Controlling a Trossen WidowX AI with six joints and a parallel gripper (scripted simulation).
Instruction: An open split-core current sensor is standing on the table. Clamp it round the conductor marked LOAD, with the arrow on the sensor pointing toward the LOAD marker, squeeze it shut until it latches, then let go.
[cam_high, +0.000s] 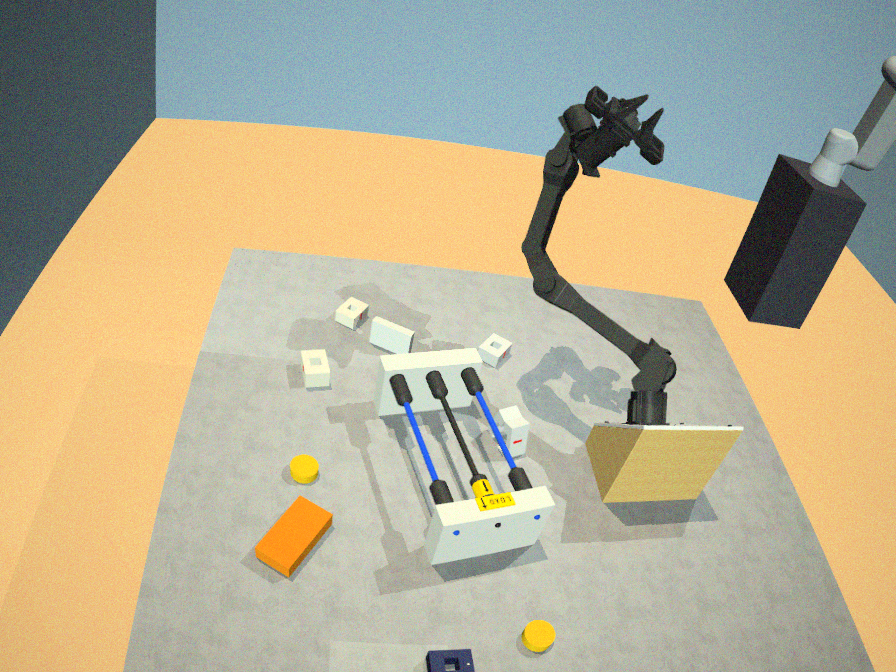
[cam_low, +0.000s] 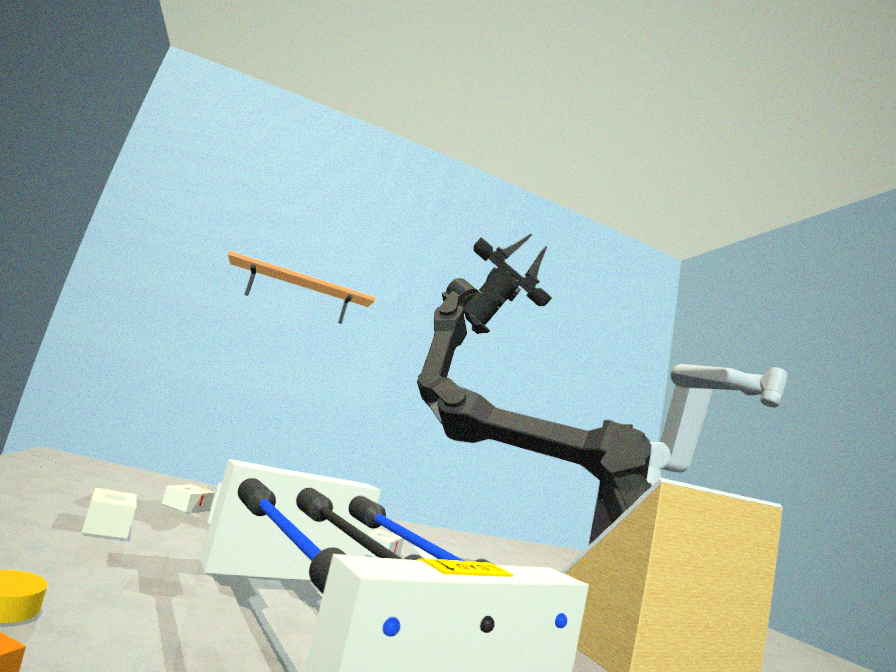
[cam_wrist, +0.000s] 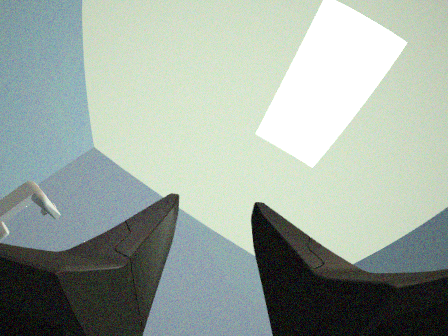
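The black middle conductor (cam_high: 457, 437) (cam_low: 354, 532) runs between two white end blocks, flanked by two blue ones. A yellow LOAD label (cam_high: 495, 501) (cam_low: 470, 567) with an arrow lies on the near end block, beside a yellow arrow band (cam_high: 481, 488) on the black conductor. No sensor is seen round the conductor. Several small white pieces stand around the rack; which is the open sensor, and its arrow, I cannot tell. My gripper (cam_high: 653, 103) (cam_low: 537, 241) (cam_wrist: 216, 206) is open and empty, raised high behind the rack and pointing upward, far from all the pieces.
A white block with a red mark (cam_high: 515, 431) stands beside the right blue conductor. An orange block (cam_high: 294, 536) and yellow discs (cam_high: 303, 469) (cam_high: 538, 635) lie around the rack. A navy block (cam_high: 437, 661) is at the front edge. My arm stands on a wooden pedestal (cam_high: 662, 466) (cam_low: 705, 578).
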